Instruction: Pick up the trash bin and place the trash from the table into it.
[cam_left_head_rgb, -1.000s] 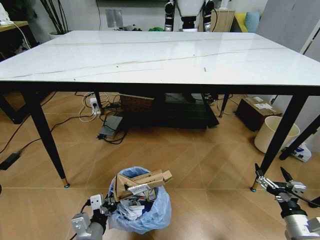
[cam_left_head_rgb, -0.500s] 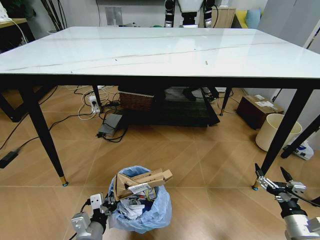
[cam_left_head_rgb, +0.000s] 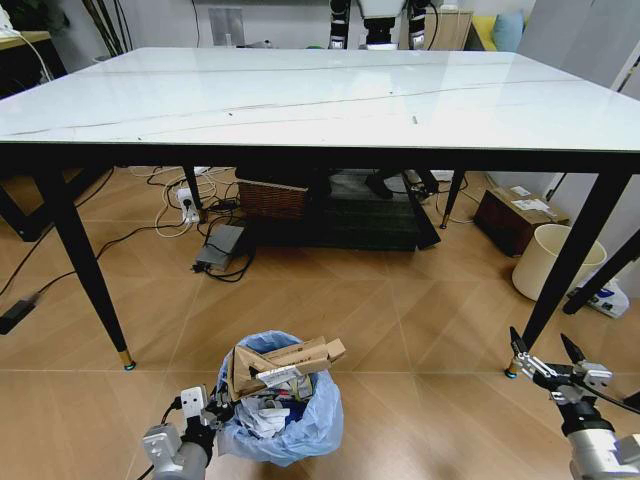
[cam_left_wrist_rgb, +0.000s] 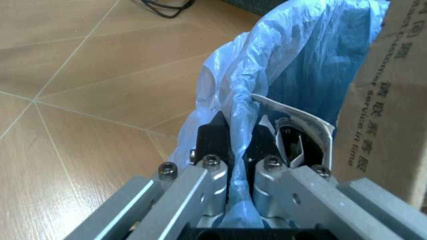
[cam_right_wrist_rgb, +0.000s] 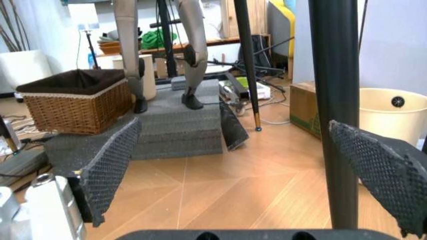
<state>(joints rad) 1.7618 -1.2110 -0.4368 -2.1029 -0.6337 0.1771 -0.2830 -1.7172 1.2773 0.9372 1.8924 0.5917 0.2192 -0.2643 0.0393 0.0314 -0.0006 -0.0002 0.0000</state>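
Left claw (cam_left_wrist_rgb: 237, 145) pinching bin (cam_left_head_rgb: 283, 420) liner at rim; thin plastic. Right claw (cam_left_head_rgb: 545, 357) hanging spread.

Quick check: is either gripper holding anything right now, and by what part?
The left gripper is shut on the trash bin, pinching its rim through the blue bag liner. The right gripper is open and holds nothing.

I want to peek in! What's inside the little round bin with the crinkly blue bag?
A folded piece of brown cardboard sticks out of the bin, with white papers under it. Anything deeper is covered.
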